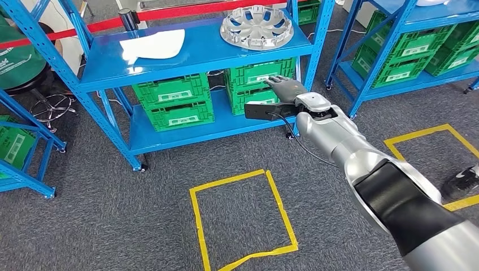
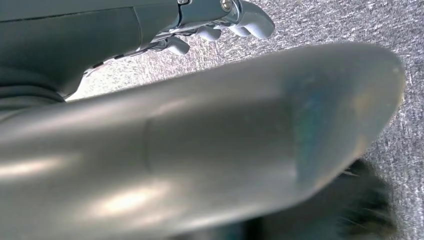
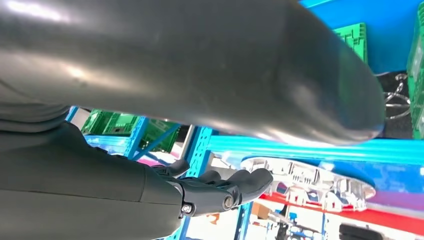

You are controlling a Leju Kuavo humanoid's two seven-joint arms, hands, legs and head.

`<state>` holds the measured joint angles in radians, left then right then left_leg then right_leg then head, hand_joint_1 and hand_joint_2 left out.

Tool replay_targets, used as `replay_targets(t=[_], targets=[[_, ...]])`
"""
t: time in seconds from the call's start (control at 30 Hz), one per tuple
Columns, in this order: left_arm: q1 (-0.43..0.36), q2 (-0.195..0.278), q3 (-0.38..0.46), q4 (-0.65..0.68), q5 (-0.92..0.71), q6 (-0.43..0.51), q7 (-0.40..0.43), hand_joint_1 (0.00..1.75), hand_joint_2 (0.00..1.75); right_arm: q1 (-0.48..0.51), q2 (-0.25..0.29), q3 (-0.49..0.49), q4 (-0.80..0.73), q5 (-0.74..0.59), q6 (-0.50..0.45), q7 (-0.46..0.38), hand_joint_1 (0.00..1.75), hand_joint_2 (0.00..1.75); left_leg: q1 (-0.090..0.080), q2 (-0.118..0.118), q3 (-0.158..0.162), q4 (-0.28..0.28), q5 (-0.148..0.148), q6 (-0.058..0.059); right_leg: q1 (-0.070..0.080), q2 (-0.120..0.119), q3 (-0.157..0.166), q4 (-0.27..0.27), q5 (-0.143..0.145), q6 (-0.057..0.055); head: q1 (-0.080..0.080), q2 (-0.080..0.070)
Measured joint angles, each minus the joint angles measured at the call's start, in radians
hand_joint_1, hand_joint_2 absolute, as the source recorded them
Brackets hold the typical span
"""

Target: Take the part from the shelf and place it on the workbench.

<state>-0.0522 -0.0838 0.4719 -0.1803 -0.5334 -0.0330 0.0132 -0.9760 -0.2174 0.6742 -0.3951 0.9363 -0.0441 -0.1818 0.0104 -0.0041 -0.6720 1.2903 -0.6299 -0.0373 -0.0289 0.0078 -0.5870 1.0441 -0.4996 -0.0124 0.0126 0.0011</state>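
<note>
Reaching toward the shelf (image 1: pixel 186 53), the right hand (image 1: pixel 285 88) is hanging empty, fingers apparently extended, below the part (image 1: pixel 257 25), risking knocking its rim.

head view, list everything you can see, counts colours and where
wheel cover: one, silver, top shelf, right end
white sheet: one, top shelf, left part
blue rack: the middle one, others at both sides
green crates: four on the middle rack's lower shelf, two stacks; more on the side racks
red barrier: one, behind the rack
stool: one, black seat, far left
yellow tape squares: two, on grey carpet
right hand: open, in front of the crates, below the wheel cover
left hand: not in view
</note>
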Motion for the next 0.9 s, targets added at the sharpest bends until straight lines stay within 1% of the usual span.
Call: replay_targets(t=[0.03,0.07,0.1,0.13,0.17,0.2,0.23,0.3,0.33,0.37,0.4,0.43,0.5,0.53,0.57,0.6,0.67,0.7,0.73,0.8,0.83,0.87,0.9], targets=[[0.002,0.0,0.0,0.0,-0.002,0.0,0.001,0.0,0.0,0.001,0.0,0.001,0.0,-0.002,0.003,-0.001,0.0,0.0,-0.001,0.0,-0.038,0.03,0.014,0.002,0.001,0.001,0.013,0.0,-0.011,-0.001,0.0,0.0],[0.004,0.0,0.0,0.001,-0.003,0.0,0.001,0.0,0.0,0.001,-0.001,0.003,0.001,-0.004,0.006,-0.001,0.0,0.0,-0.002,0.0,-0.057,0.022,0.049,0.005,0.001,0.002,0.028,0.0,-0.023,-0.001,0.0,0.0],[0.004,0.0,0.0,0.001,-0.004,0.0,0.001,0.0,0.0,0.001,-0.002,0.004,0.001,-0.007,0.006,-0.001,0.0,0.0,-0.004,0.0,-0.057,-0.027,0.104,0.011,0.001,0.003,0.045,-0.001,-0.035,0.001,0.0,0.0],[0.005,0.0,0.0,0.001,-0.005,0.0,0.001,0.0,0.0,0.0,-0.003,0.005,0.001,-0.01,0.005,-0.001,0.0,0.0,-0.007,0.0,-0.043,-0.1,0.163,0.018,0.0,0.003,0.06,-0.002,-0.046,0.003,0.0,0.0],[0.005,0.001,0.0,0.002,-0.006,0.0,0.001,0.0,0.0,-0.001,-0.005,0.006,0.001,-0.012,0.004,-0.001,0.0,0.0,-0.012,0.0,-0.024,-0.162,0.203,0.025,0.0,0.003,0.072,-0.005,-0.057,0.008,0.0,0.0],[0.006,0.001,0.0,0.002,-0.007,0.0,0.001,0.0,0.0,-0.001,-0.006,0.006,0.001,-0.015,0.004,-0.002,0.0,0.0,-0.017,0.0,-0.006,-0.214,0.224,0.032,0.0,0.004,0.081,-0.01,-0.065,0.014,-0.002,0.0],[0.006,0.002,0.0,0.003,-0.009,0.0,0.002,0.0,0.0,-0.001,-0.008,0.007,0.001,-0.018,0.003,-0.004,0.0,0.0,-0.021,0.0,0.007,-0.241,0.226,0.037,0.0,0.005,0.09,-0.016,-0.069,0.021,-0.002,0.0],[0.007,0.002,0.0,0.003,-0.011,-0.001,0.002,0.0,0.0,0.001,-0.013,0.009,0.0,-0.023,0.003,-0.009,0.0,0.0,-0.024,0.001,0.028,-0.261,0.208,0.047,0.0,0.007,0.101,-0.02,-0.062,0.034,-0.004,0.0],[0.008,0.001,0.0,0.003,-0.012,-0.001,0.002,0.0,0.0,0.001,-0.017,0.01,-0.001,-0.025,0.002,-0.011,0.0,0.0,-0.022,0.0,0.038,-0.269,0.205,0.052,-0.001,0.005,0.103,-0.012,-0.058,0.039,-0.002,0.0],[0.008,0.001,0.0,0.003,-0.013,-0.001,0.001,0.0,0.0,-0.001,-0.021,0.01,-0.002,-0.028,0.001,-0.012,0.0,0.0,-0.021,0.0,0.05,-0.278,0.2,0.058,-0.001,0.003,0.095,0.007,-0.056,0.042,-0.001,0.0],[0.007,0.0,0.001,0.002,-0.013,-0.001,0.001,0.0,0.0,-0.006,-0.026,0.011,-0.005,-0.03,-0.002,-0.013,0.0,0.0,-0.02,-0.002,0.063,-0.285,0.196,0.064,-0.001,0.002,0.075,0.043,-0.064,0.042,0.001,0.0],[0.006,0.0,0.001,0.002,-0.014,-0.001,0.001,0.0,0.0,-0.009,-0.031,0.011,-0.007,-0.033,-0.004,-0.013,0.0,0.0,-0.019,-0.004,0.074,-0.291,0.191,0.069,0.0,0.0,0.041,0.095,-0.079,0.043,0.004,0.0],[0.002,-0.002,0.001,0.002,-0.015,-0.001,0.0,0.0,0.0,-0.008,-0.041,0.013,-0.008,-0.035,-0.007,-0.012,0.0,0.0,-0.019,-0.007,0.094,-0.293,0.174,0.074,0.003,0.0,-0.046,0.206,-0.12,0.045,0.007,0.0],[0.002,-0.002,0.002,0.002,-0.016,-0.001,0.001,0.0,0.0,-0.004,-0.045,0.015,-0.008,-0.036,-0.008,-0.012,0.0,0.0,-0.019,-0.009,0.107,-0.293,0.163,0.073,0.004,0.0,-0.08,0.235,-0.128,0.047,0.008,0.0],[0.003,-0.003,0.002,0.002,-0.017,-0.001,0.002,0.0,0.0,0.001,-0.048,0.017,-0.009,-0.037,-0.009,-0.012,0.0,0.0,-0.019,-0.009,0.12,-0.292,0.153,0.072,0.004,0.0,-0.1,0.233,-0.119,0.05,0.008,0.0],[0.003,-0.004,0.002,0.002,-0.019,-0.001,0.004,0.0,0.0,0.006,-0.053,0.019,-0.011,-0.038,-0.011,-0.012,0.0,0.0,-0.018,-0.01,0.135,-0.291,0.141,0.069,0.003,-0.001,-0.104,0.196,-0.086,0.052,0.008,0.0],[0.003,-0.005,0.002,0.003,-0.025,-0.001,0.008,0.0,0.0,0.013,-0.066,0.024,-0.02,-0.041,-0.016,-0.011,0.0,0.0,-0.016,-0.01,0.165,-0.286,0.115,0.06,0.0,-0.006,-0.083,0.073,0.014,0.055,0.008,0.0],[0.002,-0.005,0.002,0.003,-0.029,-0.001,0.01,0.0,0.0,0.019,-0.073,0.026,-0.026,-0.044,-0.019,-0.009,0.0,0.0,-0.016,-0.011,0.176,-0.283,0.103,0.054,0.001,-0.011,-0.071,0.024,0.042,0.051,0.008,0.0],[-0.001,-0.005,0.002,0.003,-0.032,-0.001,0.014,0.0,0.0,0.027,-0.081,0.028,-0.035,-0.047,-0.022,-0.005,0.0,0.0,-0.017,-0.012,0.182,-0.282,0.092,0.048,0.003,-0.015,-0.062,-0.001,0.059,0.045,0.009,0.0],[-0.004,-0.005,0.002,0.003,-0.041,-0.001,0.02,0.0,0.0,0.046,-0.097,0.032,-0.058,-0.054,-0.028,0.005,0.0,0.0,-0.018,-0.012,0.191,-0.276,0.079,0.036,0.006,-0.016,-0.053,-0.004,0.05,0.026,0.008,0.0],[-0.005,-0.005,0.002,0.003,-0.044,-0.002,0.022,0.0,0.0,0.055,-0.105,0.034,-0.074,-0.058,-0.031,0.01,0.0,0.0,-0.017,-0.011,0.193,-0.27,0.075,0.032,0.006,-0.013,-0.046,-0.004,0.054,0.019,0.006,0.0],[-0.007,-0.005,0.002,0.003,-0.047,-0.002,0.023,0.0,0.0,0.062,-0.115,0.035,-0.09,-0.061,-0.034,0.013,0.0,0.0,-0.016,-0.009,0.191,-0.256,0.072,0.028,0.005,-0.011,-0.04,-0.003,0.049,0.012,0.005,0.0],[-0.009,-0.005,0.002,0.003,-0.05,-0.003,0.024,0.0,0.0,0.067,-0.123,0.035,-0.104,-0.064,-0.038,0.016,0.0,0.0,-0.014,-0.007,0.175,-0.225,0.063,0.024,0.005,-0.009,-0.033,-0.003,0.044,0.006,0.004,0.0]])
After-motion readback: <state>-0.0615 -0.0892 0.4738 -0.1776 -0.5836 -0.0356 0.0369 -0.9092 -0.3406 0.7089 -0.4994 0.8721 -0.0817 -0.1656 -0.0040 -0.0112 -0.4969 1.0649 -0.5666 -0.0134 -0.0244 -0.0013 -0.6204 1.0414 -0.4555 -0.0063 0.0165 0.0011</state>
